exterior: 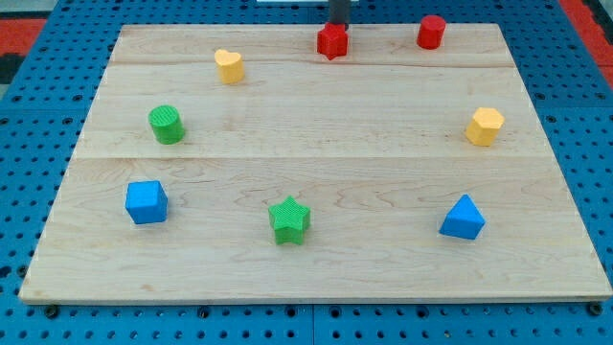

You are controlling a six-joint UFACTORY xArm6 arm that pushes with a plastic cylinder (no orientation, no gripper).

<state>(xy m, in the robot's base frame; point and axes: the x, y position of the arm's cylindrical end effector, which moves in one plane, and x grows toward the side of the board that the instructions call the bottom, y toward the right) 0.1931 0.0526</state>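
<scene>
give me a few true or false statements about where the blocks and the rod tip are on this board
1. My tip is at the view's top, right behind the red star. True.
2. The green star lies at the view's top right. False: it is at the bottom centre; the red cylinder is top right.
3. The blue cube is at the view's lower left. True.
4. The green cylinder touches the yellow heart. False: they lie apart.
</scene>
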